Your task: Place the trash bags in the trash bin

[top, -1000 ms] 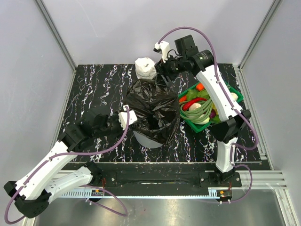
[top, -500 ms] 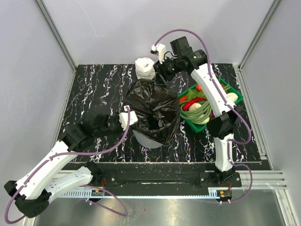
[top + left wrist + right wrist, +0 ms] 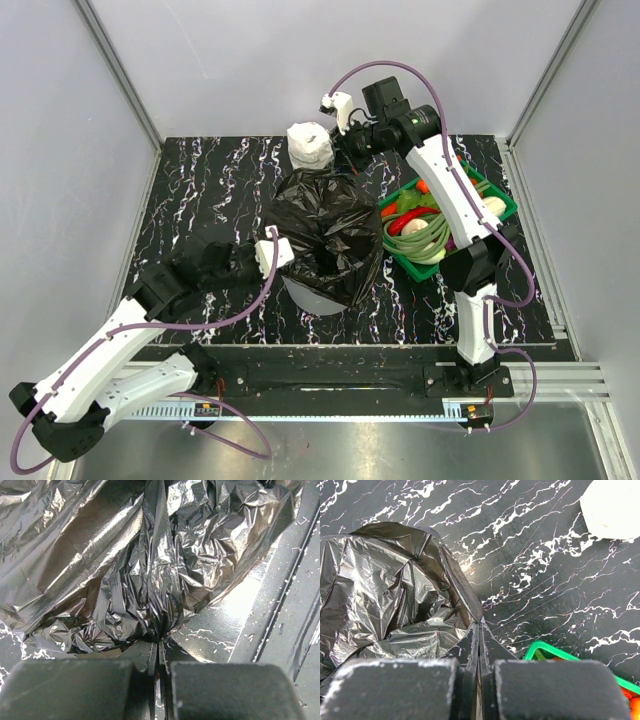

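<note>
The black glossy trash bag [image 3: 325,232] lies crumpled over the top of the light-grey trash bin [image 3: 311,298], of which only the lower near wall shows. My left gripper [image 3: 289,248] is at the bag's left side, shut on a gathered pinch of the film [image 3: 159,639]. At the bag's far edge my right gripper [image 3: 340,168] is shut on the rim fold [image 3: 480,624]. The bag's crinkled film [image 3: 125,555] fills the left wrist view. In the right wrist view the bag's open hollow [image 3: 385,590] lies left of the jaws.
A white wrapped roll [image 3: 309,145] stands just behind the bag, also at the top right [image 3: 615,507] of the right wrist view. The green basket [image 3: 502,212] of vegetables sits to the right, under the right arm. The table is black marble-patterned, with grey walls around it.
Both grippers have closed onto the bag's film. The right wrist shifted slightly left toward the bag's far edge; the left gripper edged a little to the right.
</note>
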Available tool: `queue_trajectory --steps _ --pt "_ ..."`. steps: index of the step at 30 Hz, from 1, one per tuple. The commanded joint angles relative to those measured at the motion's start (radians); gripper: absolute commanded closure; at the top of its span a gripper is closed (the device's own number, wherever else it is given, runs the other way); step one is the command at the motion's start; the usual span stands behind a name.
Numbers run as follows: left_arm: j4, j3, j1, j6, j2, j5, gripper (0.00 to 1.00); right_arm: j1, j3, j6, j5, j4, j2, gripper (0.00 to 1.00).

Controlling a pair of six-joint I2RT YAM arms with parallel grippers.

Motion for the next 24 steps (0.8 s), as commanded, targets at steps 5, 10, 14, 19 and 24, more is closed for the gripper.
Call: queue_trajectory --steps 5,10,14,19,24 --pt "0.034 -0.040 0.003 0.028 -0.001 0.049 1.00 0.001 0.041 -0.054 0.058 0.011 0.015 1.00" --pt "0.024 -0.071 0.003 0.059 -0.009 0.030 1.00 0.001 0.018 -0.081 0.086 0.014 0.028 1.00" --pt "0.028 -0.095 0.004 0.077 -0.012 0.023 1.00 0.001 -0.031 -0.094 0.092 0.037 0.023 1.00" --pt "0.028 -0.118 0.003 0.099 -0.017 0.021 1.00 0.001 -0.137 -0.106 0.104 0.103 -0.011 1.00" --pt "0.039 -0.131 0.003 0.117 -0.014 0.010 1.00 0.001 -0.250 -0.129 0.149 0.170 -0.046 1.00"
